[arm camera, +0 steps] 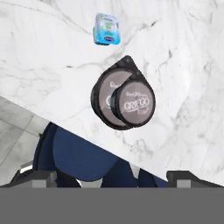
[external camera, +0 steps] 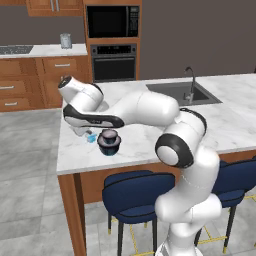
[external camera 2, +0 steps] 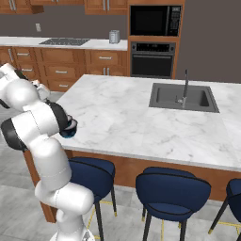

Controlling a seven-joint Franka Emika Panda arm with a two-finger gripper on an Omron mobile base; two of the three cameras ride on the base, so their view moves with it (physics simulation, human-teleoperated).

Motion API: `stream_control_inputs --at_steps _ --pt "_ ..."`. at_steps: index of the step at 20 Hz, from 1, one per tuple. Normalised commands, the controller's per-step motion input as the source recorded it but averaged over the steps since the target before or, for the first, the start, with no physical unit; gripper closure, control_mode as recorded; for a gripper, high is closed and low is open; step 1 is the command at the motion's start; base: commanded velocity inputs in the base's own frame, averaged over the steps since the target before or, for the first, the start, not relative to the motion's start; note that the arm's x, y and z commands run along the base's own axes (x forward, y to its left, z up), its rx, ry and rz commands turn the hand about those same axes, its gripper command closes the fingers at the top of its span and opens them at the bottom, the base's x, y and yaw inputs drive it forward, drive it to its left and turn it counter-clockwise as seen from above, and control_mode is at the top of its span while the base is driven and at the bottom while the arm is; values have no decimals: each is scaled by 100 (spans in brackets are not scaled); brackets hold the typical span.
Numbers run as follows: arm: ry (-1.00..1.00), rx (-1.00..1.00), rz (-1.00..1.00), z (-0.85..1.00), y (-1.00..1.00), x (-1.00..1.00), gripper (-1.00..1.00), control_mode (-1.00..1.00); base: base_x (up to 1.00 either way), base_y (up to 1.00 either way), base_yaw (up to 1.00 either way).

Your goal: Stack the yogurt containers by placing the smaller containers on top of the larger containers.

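The wide dark tub (arm camera: 105,101) stands on the marble island near its front left corner. The half-width dark tub (arm camera: 133,105) sits on top of it, off-centre, its pale lid reading "GRIEGO". This stack shows in the left base view too, wide tub (external camera: 109,146) below and small tub (external camera: 109,135) above. The tiny light-blue cup (arm camera: 106,29) stands alone on the marble beside them, just left of the stack (external camera: 91,138). My gripper (arm camera: 114,178) hovers above the stack, open and holding nothing; it hangs under the hand (external camera: 81,131).
The island's front edge (arm camera: 78,135) runs just below the stack, with a blue stool (arm camera: 83,159) beneath it. A sink (external camera: 182,93) with a faucet lies in the island's far right. My arm stretches across the island's left part.
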Motion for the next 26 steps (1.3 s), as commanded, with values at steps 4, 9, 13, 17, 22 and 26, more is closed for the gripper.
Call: stream_control_inputs --at_steps 4,9,13,17,22,26 --pt "7 2 0 1 -4 9 -100 -100 0 0 0" --pt "1 7 0 6 -13 0 -100 -100 0 0 0" --pt "7 18 2 28 -35 6 -100 -100 0 0 0" --pt "12 15 2 15 -25 16 -100 -100 0 0 0" --pt "6 5 0 0 -7 11 -100 -100 0 0 0" --pt "0 0 0 -5 0 15 -100 -100 0 0 0"
